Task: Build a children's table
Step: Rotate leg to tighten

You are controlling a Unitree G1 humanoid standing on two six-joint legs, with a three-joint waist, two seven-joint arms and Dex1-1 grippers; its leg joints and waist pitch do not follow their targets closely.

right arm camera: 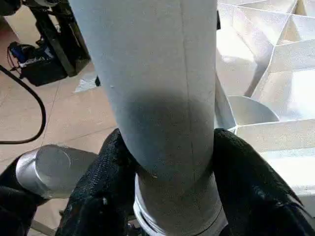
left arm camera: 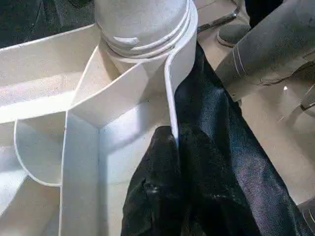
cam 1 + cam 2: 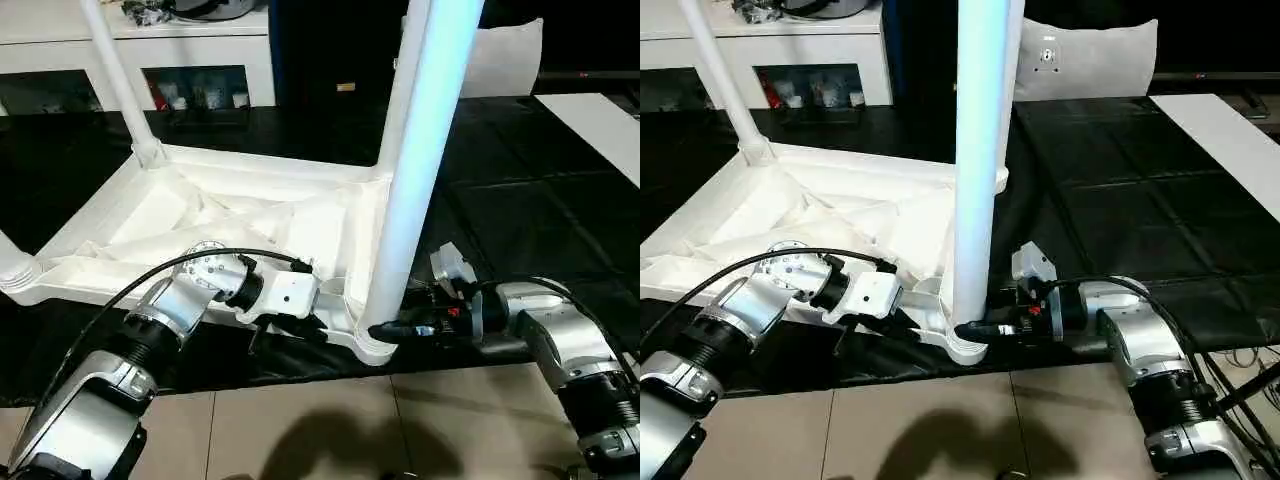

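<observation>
A black-covered table on the tiled floor carries our white plastic table top [image 3: 230, 215], ribbed underside up. Our right gripper [image 1: 167, 196] pinches the long white tube leg [image 3: 415, 170] in the near corner socket; our left gripper [image 2: 162, 191], pressed together, clamps the rim. A skewed twist could jam the leg.
</observation>
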